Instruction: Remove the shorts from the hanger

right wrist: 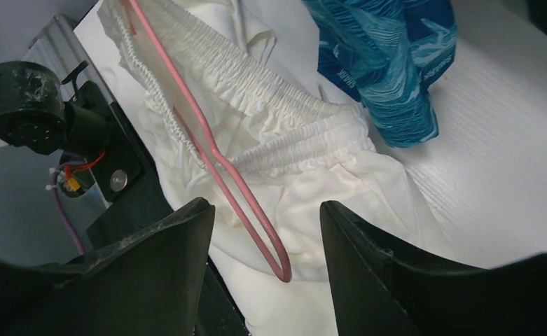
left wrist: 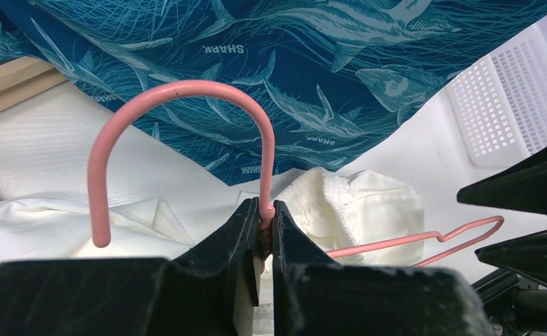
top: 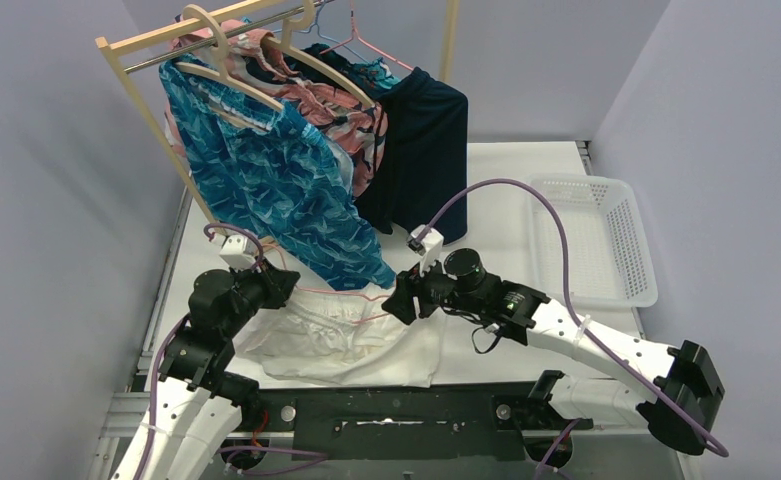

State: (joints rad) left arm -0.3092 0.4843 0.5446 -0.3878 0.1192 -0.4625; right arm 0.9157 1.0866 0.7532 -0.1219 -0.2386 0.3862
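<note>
White fabric shorts [top: 351,345] lie crumpled at near edge of white table [top: 496,240], threaded on thin pink wire hanger [left wrist: 267,161]. L gripper [left wrist: 265,224] clamped tight on hanger neck, just below hook. R gripper [right wrist: 267,217] jaws wide, straddling hanger's end corner over waistband, not touching it. Teal shark-print shorts [top: 266,170] hang from wooden rack [top: 127,85] at far-left corner, hem just beside white pair. White plastic basket [top: 606,299] by right edge.

Shorts [top: 336,345] on table [top: 506,200] between left gripper [top: 284,285] and right gripper [top: 398,300], rack [top: 116,68] behind, basket [top: 546,250] right.
</note>
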